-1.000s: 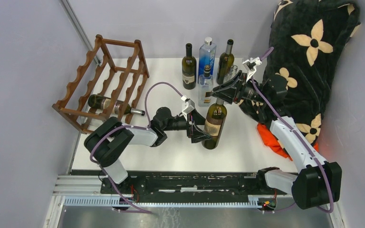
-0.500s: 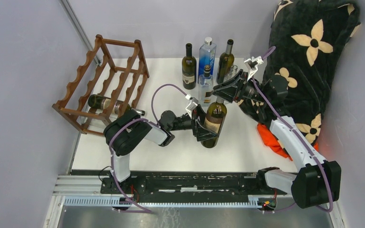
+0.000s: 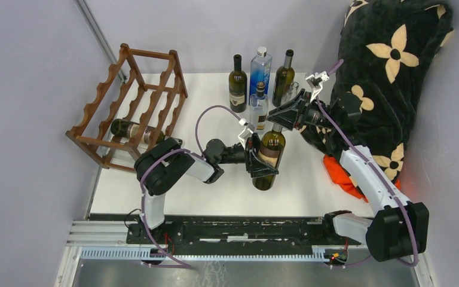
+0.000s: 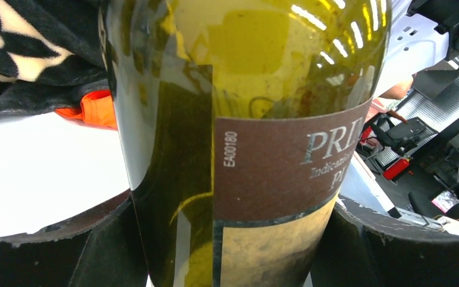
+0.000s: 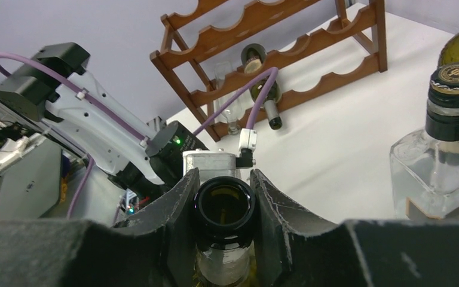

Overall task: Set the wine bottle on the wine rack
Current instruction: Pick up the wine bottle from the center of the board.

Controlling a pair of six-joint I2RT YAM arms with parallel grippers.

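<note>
The olive-green wine bottle with a brown and tan label is held upright above the table's middle. My right gripper is shut on its open neck, one finger on each side. My left gripper reaches in from the left, its jaws shut on the bottle's lower body, touching it on both sides. The reddish-brown wine rack stands at the far left with one dark bottle lying in a lower row. The rack also shows in the right wrist view.
Behind the held bottle stand a dark green bottle, a tall clear blue bottle, another green bottle and a squat clear bottle. A black flowered blanket and an orange cloth lie at the right.
My left gripper has moved right, from beside the bottle to around its lower body. The right gripper and the bottle have stayed in place.
</note>
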